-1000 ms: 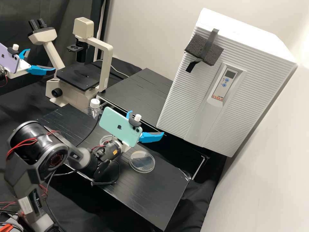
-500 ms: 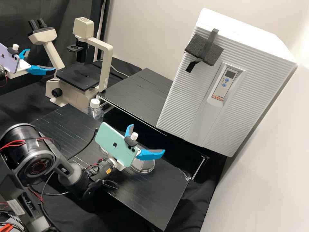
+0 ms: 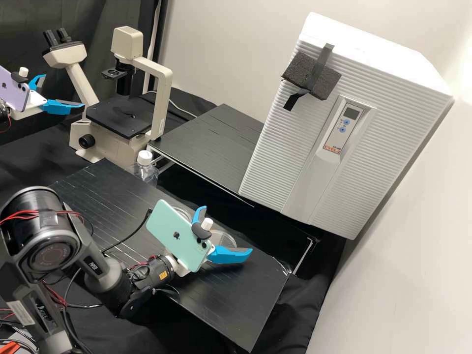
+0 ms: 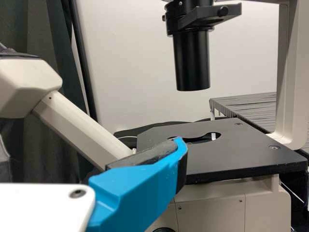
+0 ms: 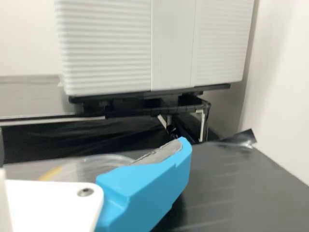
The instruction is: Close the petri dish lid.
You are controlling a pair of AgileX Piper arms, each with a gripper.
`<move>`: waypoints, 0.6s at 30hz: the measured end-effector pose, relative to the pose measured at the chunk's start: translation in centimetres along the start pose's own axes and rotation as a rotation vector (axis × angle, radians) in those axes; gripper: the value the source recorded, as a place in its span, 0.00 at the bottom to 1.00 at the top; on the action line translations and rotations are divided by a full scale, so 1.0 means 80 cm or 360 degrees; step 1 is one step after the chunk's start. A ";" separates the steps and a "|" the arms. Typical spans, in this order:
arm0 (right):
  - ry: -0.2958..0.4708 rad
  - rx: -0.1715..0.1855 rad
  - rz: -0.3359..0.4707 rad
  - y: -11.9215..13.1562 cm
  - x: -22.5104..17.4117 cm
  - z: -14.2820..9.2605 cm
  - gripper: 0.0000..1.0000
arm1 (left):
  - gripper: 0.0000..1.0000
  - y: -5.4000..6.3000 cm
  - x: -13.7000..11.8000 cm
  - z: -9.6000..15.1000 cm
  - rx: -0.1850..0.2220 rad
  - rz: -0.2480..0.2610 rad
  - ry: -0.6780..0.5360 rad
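In the high view, the petri dish (image 3: 225, 239) lies near the far edge of the black board (image 3: 231, 300), partly hidden by the right gripper (image 3: 228, 229), its jaws apart. The left gripper (image 3: 65, 90), jaws also apart, hangs well away from the dish.

In the left wrist view, one finger (image 4: 137, 191) overlaps the microscope stage's (image 4: 241, 154) edge.

In the right wrist view, board spreads past the dish.

We see a long black bench top (image 3: 246, 300) with a flat, dark face and thin lines running over it. On it we see a clear round dish (image 3: 226, 239), partly hidden. Near it, well in from the corner, we see a bit of another clear round thing (image 3: 185, 215). We see shiny black tape (image 3: 282, 265) stuck at one corner. A white-capped bottle (image 3: 145, 169) is right by the edge; we can't tell what it stands on.
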 end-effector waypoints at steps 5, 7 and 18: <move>-0.0001 -0.0005 -0.0019 -0.001 -0.003 0.003 1.00 | 1.00 0.000 0.000 0.000 0.0000 0.0000 0.0000; -0.0010 -0.0008 -0.0019 -0.001 -0.004 0.004 1.00 | 1.00 0.000 0.000 0.000 0.0000 0.0000 0.0000; 0.0001 -0.0007 -0.0009 0.000 -0.004 0.010 1.00 | 1.00 0.000 0.000 0.000 0.0000 0.0000 0.0000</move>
